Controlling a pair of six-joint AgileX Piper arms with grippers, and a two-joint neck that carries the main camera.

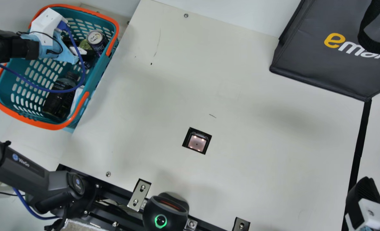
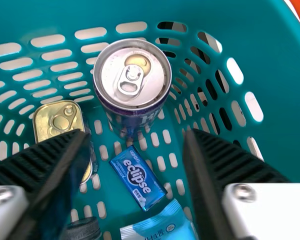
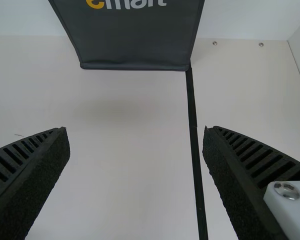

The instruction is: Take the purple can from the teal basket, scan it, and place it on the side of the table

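Note:
My left gripper point(image 1: 82, 48) is down inside the teal basket point(image 1: 15, 67) at the main view's left, beside the purple can point(image 1: 99, 45), which stands upright at the basket's table-side wall. In the left wrist view, the open left gripper point(image 2: 137, 142) has the purple can point(image 2: 131, 102) beyond its fingertips, silver lid and pull tab facing up, with nothing held. At the main view's lower right is my right gripper point(image 1: 364, 200). The right wrist view shows that right gripper point(image 3: 136, 135) open over bare table. A square scanner window point(image 1: 197, 142) lies in the tabletop.
Near the can are a gold-lidded tin point(image 2: 59, 120), a blue eclipse pack point(image 2: 137, 178), a light-blue packet point(image 2: 162, 225) and a black cap point(image 2: 83, 229). A dark bottle point(image 1: 60, 96) lies in the basket. A dark bag point(image 1: 305, 54) stands at the back right, beside a black strip point(image 1: 358, 144).

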